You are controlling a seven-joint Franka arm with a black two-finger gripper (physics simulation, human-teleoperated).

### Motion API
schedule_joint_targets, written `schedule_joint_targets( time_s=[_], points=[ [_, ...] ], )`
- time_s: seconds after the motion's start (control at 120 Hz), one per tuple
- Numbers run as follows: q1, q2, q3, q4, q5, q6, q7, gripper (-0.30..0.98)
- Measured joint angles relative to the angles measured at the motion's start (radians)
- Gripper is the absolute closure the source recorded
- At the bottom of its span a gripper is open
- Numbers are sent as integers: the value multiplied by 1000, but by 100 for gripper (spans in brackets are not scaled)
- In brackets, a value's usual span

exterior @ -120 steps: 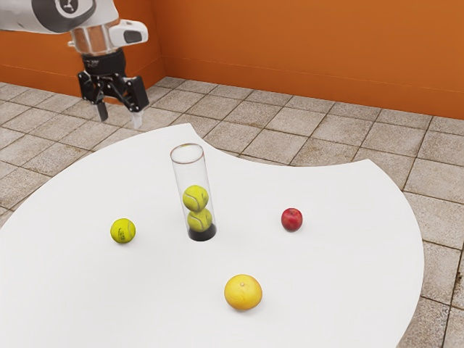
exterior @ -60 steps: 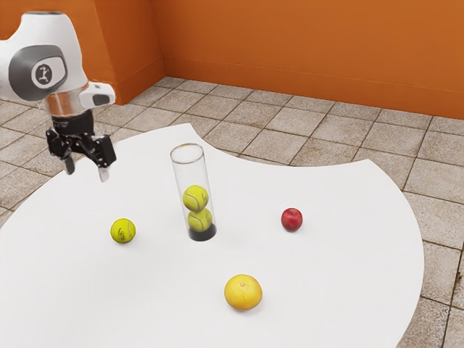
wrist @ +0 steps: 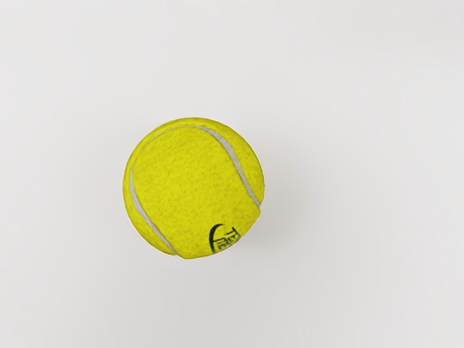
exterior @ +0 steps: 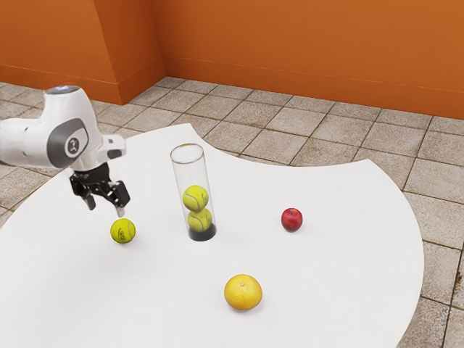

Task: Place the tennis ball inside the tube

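While the tube [exterior: 202, 233] holds two stacked tennis balls [exterior: 195, 197], the jaws hang spread, seemingly above the loose ball [exterior: 123, 231].

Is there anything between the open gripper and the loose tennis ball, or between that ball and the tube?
Nothing visible is in the way on either stretch. My gripper hovers above the loose tennis ball. The tube stands upright, so the ball would likely need lifting over its rim.
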Motion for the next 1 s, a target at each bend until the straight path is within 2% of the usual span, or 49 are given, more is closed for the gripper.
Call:
schedule_joint_targets(
  time_s=[0.175, 0.392, 1.0],
  points=[
    [13, 98, -1, 9, -42, 92, 36, 0],
    [19, 202, -1, 63, -98, 133, 65, 0],
    [34, 342, -3, 151, -108, 144, 109, 0]
  ],
)
